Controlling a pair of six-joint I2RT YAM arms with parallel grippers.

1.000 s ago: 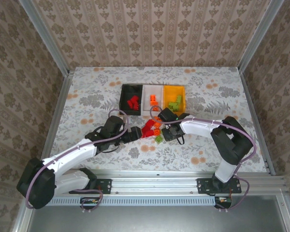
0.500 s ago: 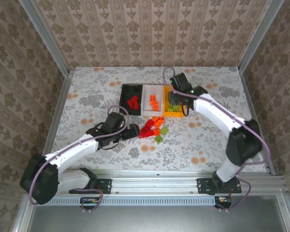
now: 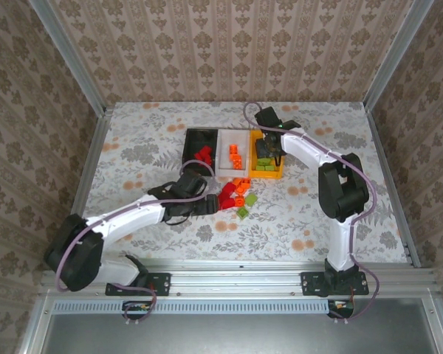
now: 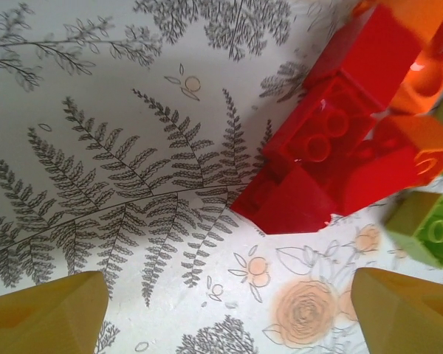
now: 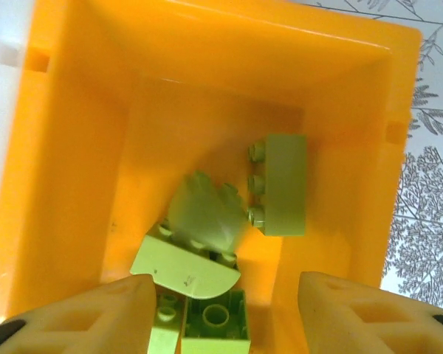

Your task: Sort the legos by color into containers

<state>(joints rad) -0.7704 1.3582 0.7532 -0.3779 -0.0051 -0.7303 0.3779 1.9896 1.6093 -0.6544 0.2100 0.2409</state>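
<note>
Presently on record, largest first.

1. Table (image 3: 332,214), covered in floral-print cloth, walled by patterned panels.
2. Left arm (image 3: 125,217), reaching from the near left towards the table's middle. Right arm (image 3: 310,151), stretched to the far side over the bins.
3. Bins, three in a row at far centre, touching side by side: black bin (image 3: 188,151) on the left, holding red bricks (image 3: 203,155); white bin (image 3: 223,158) in the middle, holding orange bricks (image 3: 235,153); orange-yellow bin (image 5: 74,147) on the right, holding light green bricks (image 5: 280,184), one of them blurred.
4. Loose pile of legos (image 3: 236,195), on the cloth just near of the bins: red, orange and light green pieces, bunched together.
5. Left gripper (image 4: 229,317), low over the cloth just left of the pile; fingers spread, nothing between them. A cluster of red bricks (image 4: 332,140) lies just ahead, a light green brick (image 4: 424,228) to its right.
6. Right gripper (image 5: 221,321), above the orange-yellow bin; fingers apart, pinching nothing.
</note>
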